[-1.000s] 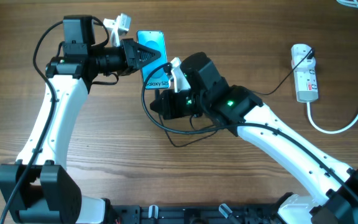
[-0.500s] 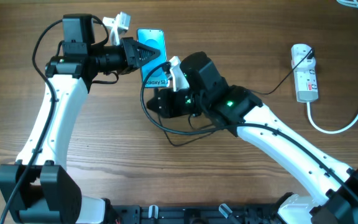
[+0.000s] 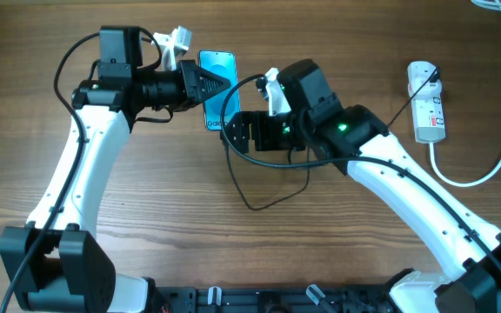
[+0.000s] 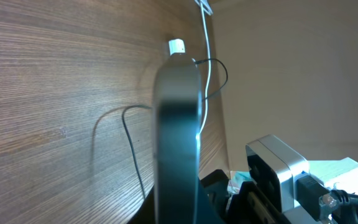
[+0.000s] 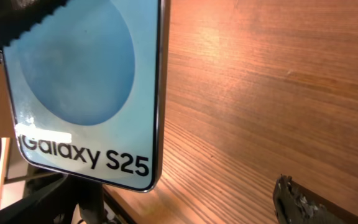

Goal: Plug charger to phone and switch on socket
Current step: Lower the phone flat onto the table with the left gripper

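The phone (image 3: 217,68), its cyan screen reading "Galaxy S25" (image 5: 86,81), is held off the table with my left gripper (image 3: 205,84) shut on it. The left wrist view shows the phone edge-on (image 4: 178,124). My right gripper (image 3: 238,130) stands open just below the phone's lower end, holding nothing, and one fingertip (image 5: 294,202) shows at the lower right. The charger, a thin black cable (image 3: 250,207), loops over the table from under that gripper and runs on to the white socket (image 3: 428,104) at the far right. Where the plug tip meets the phone is hidden.
A thick white cord (image 3: 468,178) curves from the socket towards the right edge. The charger's black plug (image 3: 431,76) sits in the socket. The right arm's white forearm crosses the table from the lower right. In the left wrist view the socket (image 4: 176,45) lies far off.
My right gripper has opened and drawn back to the right from the phone's lower end. The left gripper has carried the phone slightly right, and the cable loop has shifted with it.
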You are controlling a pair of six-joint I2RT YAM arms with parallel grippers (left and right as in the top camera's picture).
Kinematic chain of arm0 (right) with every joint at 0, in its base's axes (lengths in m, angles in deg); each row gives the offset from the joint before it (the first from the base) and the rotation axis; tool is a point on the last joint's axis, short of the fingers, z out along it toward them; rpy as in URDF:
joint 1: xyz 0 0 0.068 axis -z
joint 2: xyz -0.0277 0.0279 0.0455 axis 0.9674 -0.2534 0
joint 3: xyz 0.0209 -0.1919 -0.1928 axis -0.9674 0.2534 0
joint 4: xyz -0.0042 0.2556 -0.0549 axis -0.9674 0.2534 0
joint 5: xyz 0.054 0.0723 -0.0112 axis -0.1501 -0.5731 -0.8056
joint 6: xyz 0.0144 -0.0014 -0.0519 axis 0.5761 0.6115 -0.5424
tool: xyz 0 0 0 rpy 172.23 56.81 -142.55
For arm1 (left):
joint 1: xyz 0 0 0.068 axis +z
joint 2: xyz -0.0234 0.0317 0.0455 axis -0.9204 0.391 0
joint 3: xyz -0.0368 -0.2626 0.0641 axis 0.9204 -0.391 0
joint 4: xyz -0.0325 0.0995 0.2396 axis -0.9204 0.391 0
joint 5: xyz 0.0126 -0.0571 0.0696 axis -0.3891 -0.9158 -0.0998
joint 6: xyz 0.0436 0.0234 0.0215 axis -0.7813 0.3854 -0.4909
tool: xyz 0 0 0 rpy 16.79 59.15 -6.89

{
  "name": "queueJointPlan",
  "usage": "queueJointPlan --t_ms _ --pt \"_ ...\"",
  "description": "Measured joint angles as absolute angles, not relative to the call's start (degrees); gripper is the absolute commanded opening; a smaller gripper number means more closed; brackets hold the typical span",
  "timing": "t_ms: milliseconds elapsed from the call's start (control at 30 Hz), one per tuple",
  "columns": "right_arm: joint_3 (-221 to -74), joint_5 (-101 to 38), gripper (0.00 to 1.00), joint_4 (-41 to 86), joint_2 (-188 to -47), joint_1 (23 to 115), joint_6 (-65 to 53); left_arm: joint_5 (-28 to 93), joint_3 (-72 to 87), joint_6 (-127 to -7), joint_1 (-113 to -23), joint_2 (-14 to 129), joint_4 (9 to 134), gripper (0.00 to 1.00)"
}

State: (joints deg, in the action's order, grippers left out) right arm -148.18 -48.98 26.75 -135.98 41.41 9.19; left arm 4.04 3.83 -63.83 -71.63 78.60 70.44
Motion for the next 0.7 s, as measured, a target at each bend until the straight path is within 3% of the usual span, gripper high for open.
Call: queueJointPlan --t_ms 200,333,700 --pt "-148.5 -37.5 1.0 30.4 -136.0 49.2 8.8 6.2 3.7 -63.8 -71.8 78.6 72.8 0.04" --pt "-148.5 -33.6 1.0 31.2 -136.0 48.8 8.7 10.9 3.7 -63.8 -71.8 78.6 75.9 0.04" --pt "-148.5 -19.1 1.0 32.8 -136.0 48.9 8.8 38.9 3.7 -64.8 -80.5 78.6 84.7 0.04"
